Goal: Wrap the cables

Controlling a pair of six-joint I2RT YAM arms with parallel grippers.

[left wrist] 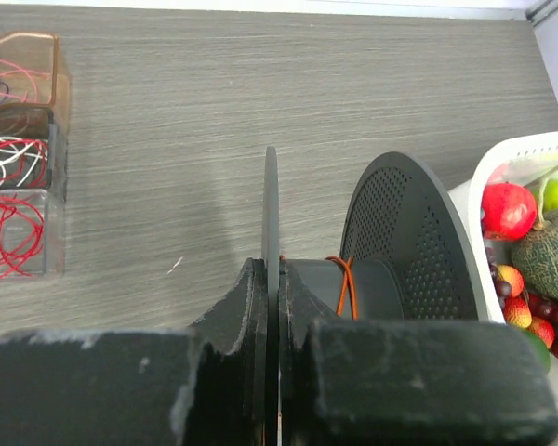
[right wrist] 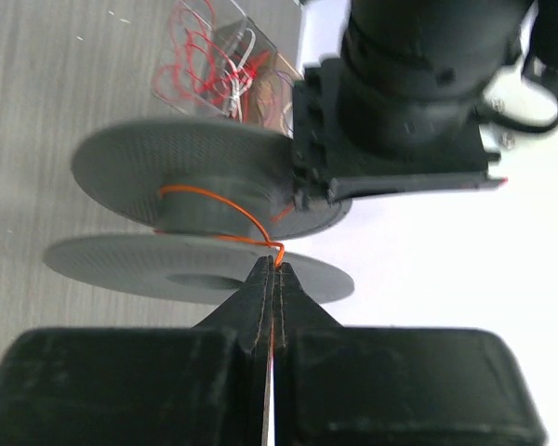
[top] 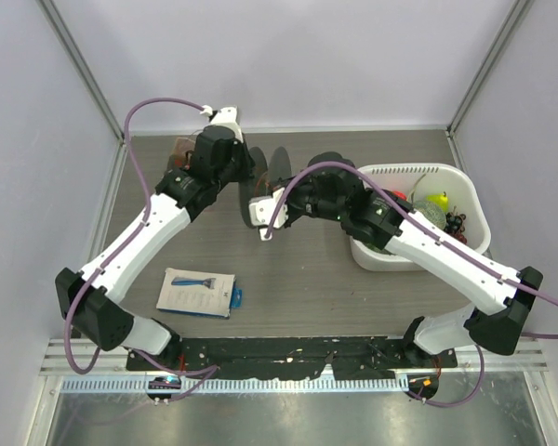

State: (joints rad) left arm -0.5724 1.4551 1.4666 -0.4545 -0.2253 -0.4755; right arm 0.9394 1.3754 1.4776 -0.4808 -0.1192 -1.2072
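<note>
A dark grey spool [left wrist: 405, 232] with two round flanges is held above the table at the back middle [top: 281, 165]. My left gripper [left wrist: 271, 271] is shut on the edge of its thin flange [left wrist: 271, 204]. An orange-red cable [right wrist: 214, 200] runs in a turn or two round the hub [left wrist: 344, 283]. My right gripper [right wrist: 275, 266] is shut on the free end of this cable, right beside the near flange [right wrist: 158, 269]. More red and whitish cables [left wrist: 14, 153] lie tangled in a clear box [right wrist: 214, 51] at the back left.
A white basket [top: 465, 200] of toy fruit stands to the right, under my right arm. A flat razor pack [top: 198, 292] lies at the front left. The two wrists are close together at the spool. Grey walls close in the back and sides.
</note>
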